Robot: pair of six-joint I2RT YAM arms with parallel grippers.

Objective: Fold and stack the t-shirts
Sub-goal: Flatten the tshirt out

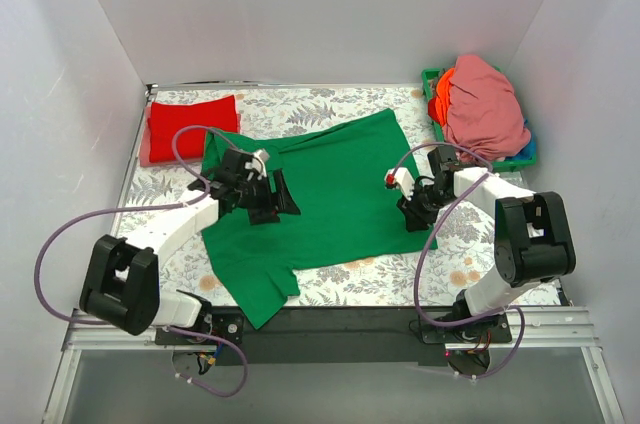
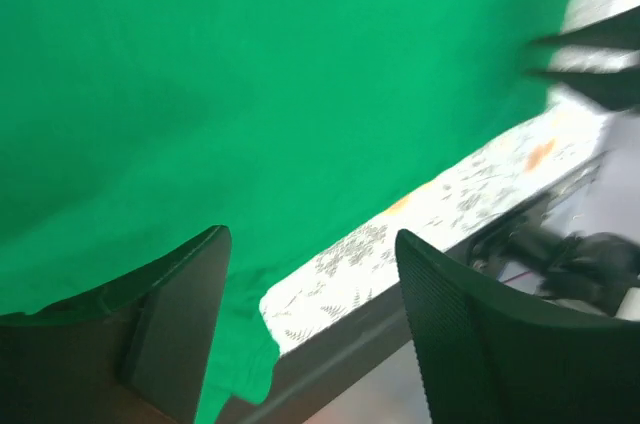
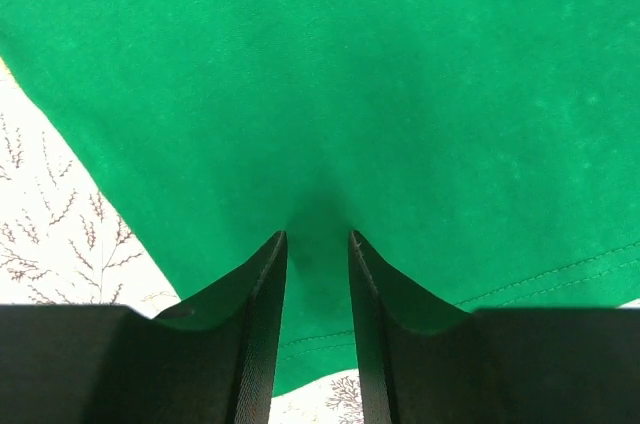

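A large green t-shirt (image 1: 340,184) lies spread flat in the middle of the table. My left gripper (image 1: 280,199) hovers over its left part, open wide and empty; in the left wrist view (image 2: 310,236) the shirt (image 2: 250,64) fills the frame, blurred. My right gripper (image 1: 410,214) is at the shirt's right edge. In the right wrist view (image 3: 316,234) its fingertips press on the flat cloth (image 3: 350,64) just inside the hem, jaws narrowly apart, nothing pinched. A folded red t-shirt (image 1: 192,124) lies at the back left. Pink (image 1: 485,109) and orange (image 1: 443,94) shirts are heaped in the basket.
A green plastic basket (image 1: 428,74) stands at the back right corner. The table has a floral cloth (image 1: 330,104) and white walls on three sides. The shirt's lower sleeve hangs over the table's front edge (image 2: 400,314).
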